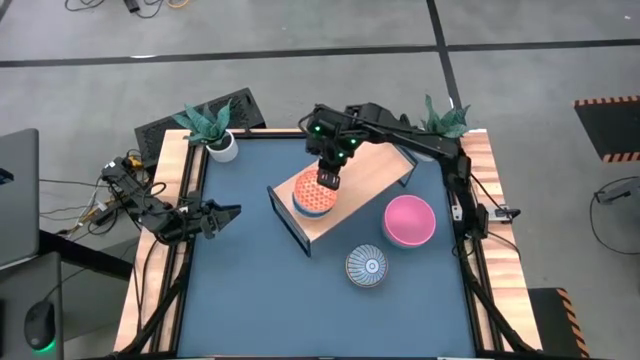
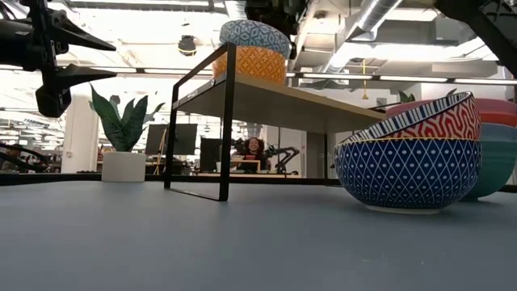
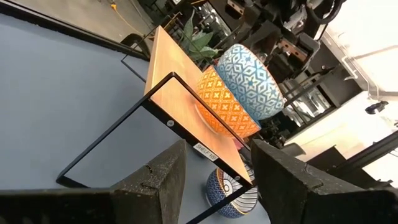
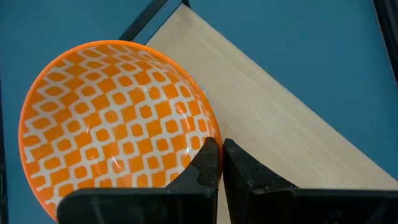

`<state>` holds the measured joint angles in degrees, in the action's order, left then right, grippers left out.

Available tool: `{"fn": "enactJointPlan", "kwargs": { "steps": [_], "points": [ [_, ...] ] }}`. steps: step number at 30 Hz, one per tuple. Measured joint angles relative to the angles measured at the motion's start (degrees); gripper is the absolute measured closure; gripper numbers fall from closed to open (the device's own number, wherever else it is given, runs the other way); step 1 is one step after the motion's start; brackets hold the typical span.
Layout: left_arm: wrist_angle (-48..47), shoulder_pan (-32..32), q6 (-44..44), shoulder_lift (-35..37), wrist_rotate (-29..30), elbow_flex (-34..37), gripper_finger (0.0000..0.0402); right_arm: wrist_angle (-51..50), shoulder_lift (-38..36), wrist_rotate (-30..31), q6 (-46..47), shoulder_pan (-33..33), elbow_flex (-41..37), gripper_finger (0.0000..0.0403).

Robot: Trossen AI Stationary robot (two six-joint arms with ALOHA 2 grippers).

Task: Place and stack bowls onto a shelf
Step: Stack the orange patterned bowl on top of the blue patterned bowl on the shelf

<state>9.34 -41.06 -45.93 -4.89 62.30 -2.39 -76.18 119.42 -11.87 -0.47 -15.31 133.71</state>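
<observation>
Hovering over the shelf point(image 1: 350, 190), the right gripper point(image 1: 329, 181) has its jaws pinched nearly shut on the rim of a light blue patterned bowl point(image 2: 254, 35); in the right wrist view the fingers point(image 4: 208, 163) meet at the edge of an orange-lined interior, the outer side of that rim being hidden. That bowl sits tilted inside a yellow-orange bowl point(image 2: 250, 65) at one end of the board, near the black frame's end loop; from above the two read as one stack and the lower bowl is mostly covered. How deep the upper bowl is seated cannot be told.

On the blue tabletop point(image 1: 240, 290), a blue-white bowl point(image 1: 367, 266) with a red patterned bowl nested in it stands in front of the shelf, and a pink bowl point(image 1: 409, 220) lies beside the shelf's other end. In the low view the pink one is almost wholly hidden behind the blue-white bowl, with a teal bowl point(image 2: 498, 158) under it, cut off at the picture's edge.

The left gripper point(image 1: 222, 216) waits with jaws spread at the table's left rail, holding nothing. Two potted plants point(image 1: 212, 128) stand at the far corners.
</observation>
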Motion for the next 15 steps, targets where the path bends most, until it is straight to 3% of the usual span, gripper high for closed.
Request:
{"fn": "enactJointPlan", "kwargs": {
  "steps": [10, 15],
  "points": [
    [-0.02, 0.02, 0.02, 0.0, 0.03, 0.0, 0.0236, -0.16, 0.0, -0.01, -0.74, 0.07, 0.0, 0.0375],
    [-0.02, 0.0, 0.02, 0.0, 0.02, 0.0, 0.0236, -0.07, 0.0, -0.1, -1.11, 0.07, 0.0, 0.034]
  ]
}}
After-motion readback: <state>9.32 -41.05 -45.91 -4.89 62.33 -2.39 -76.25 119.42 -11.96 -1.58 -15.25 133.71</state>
